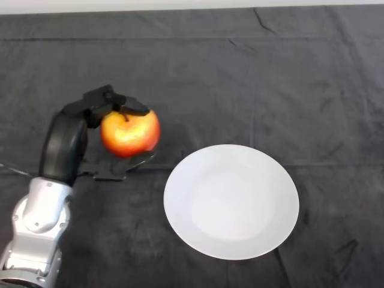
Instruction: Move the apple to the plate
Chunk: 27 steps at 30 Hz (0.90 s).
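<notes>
A dark grey cloth (252, 78), creased and matte, covers the whole surface, with a pale strip of background along its far edge. On it lies the white plate (231, 201), round, smooth and shallow, with a plain rim and nothing on it. It serves as the landmark here.

To the left of the plate, the silver-grey arm (37, 225) rises from the near-left corner and ends in the black robot hand (90, 114). The robot hand is curled around the apple (130, 132), with fingers over its top and far side and another part showing beneath it, so the fruit is gripped. The apple sits just left of the plate's far-left rim, apart from it, and seems held a little above the cloth, though the height is hard to judge. It is round, glossy, red blending into yellow, with a short dark stem at the top.

The grasp looks complete and the carry step is in hand. The next move probably calls for a short sweep rightward over the rim, a gentle lowering, then release.
</notes>
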Motion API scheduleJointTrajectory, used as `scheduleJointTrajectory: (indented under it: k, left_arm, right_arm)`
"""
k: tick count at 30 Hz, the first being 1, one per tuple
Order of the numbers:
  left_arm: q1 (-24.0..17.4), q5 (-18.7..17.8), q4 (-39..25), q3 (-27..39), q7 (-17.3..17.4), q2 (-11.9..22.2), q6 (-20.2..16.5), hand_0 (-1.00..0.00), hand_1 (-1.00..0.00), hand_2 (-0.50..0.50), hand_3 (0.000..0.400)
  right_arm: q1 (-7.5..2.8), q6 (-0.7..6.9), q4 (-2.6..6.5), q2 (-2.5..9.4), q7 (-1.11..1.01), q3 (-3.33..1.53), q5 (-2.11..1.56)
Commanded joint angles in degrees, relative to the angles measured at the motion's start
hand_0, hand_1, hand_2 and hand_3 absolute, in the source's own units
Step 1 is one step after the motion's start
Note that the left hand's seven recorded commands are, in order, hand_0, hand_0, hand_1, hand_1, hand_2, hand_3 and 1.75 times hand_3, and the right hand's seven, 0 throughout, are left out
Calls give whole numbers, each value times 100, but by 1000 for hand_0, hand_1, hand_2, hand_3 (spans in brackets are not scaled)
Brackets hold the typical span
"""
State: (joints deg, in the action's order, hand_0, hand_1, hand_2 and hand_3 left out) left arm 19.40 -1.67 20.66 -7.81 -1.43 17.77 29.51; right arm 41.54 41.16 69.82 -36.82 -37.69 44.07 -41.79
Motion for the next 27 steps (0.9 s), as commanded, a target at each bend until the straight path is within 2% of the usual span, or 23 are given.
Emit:
scheduleJointTrajectory:
  k: [1,5,10,19,27]
  left_arm:
    - [-161,131,-307,-172,-144,-18,-157,-1000,-1000,0,400]
    - [-139,245,-664,-650,-405,-84,-386,-1000,-1000,0,400]
    - [-21,259,-800,-1116,-560,-88,-537,-1000,-1000,0,400]
    - [603,386,-260,-1846,-778,-184,-662,-1000,-1000,0,400]
    - [1176,502,538,-2450,-975,-351,-642,-1000,-1000,0,400]
  right_arm:
    - [6,-37,-127,-78,43,87,-104]
    - [1,-38,-138,-73,48,86,-105]
    - [-3,-38,-149,-69,54,86,-108]
    - [-6,-37,-158,-67,60,85,-112]
    - [-5,-33,-154,-71,61,86,-116]
